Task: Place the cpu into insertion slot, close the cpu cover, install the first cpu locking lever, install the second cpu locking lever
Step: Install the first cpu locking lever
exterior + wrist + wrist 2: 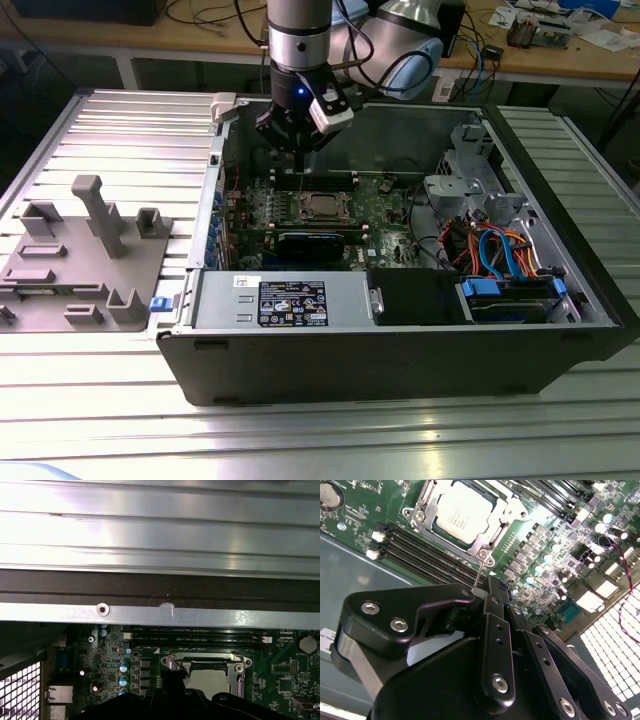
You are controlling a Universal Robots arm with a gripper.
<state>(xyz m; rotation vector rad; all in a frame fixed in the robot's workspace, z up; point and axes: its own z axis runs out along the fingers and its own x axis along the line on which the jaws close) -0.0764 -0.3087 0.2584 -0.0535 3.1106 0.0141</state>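
The cpu (462, 515) lies flat in the insertion slot (483, 554), its silvery top showing. The cpu cover (497, 527) is down around it as a metal frame. A thin wire locking lever (479, 572) stands up from the slot's near corner, and its tip meets the fingertips of my gripper (487, 591), whose black fingers are shut together. I cannot tell whether the lever is pinched or only touched. In the exterior view the gripper (297, 148) hangs inside the open computer case, just behind the cpu (322, 208). In the first wrist view the cpu (210, 680) sits beside the dark gripper (172, 680).
Long black memory slots (420, 547) run beside the socket. The case wall (160, 615) rises close behind the gripper. A power supply (280, 300), drive bays and coloured cables (500, 250) take up the case's front and the exterior view's right. A grey fixture tray (80, 250) lies outside.
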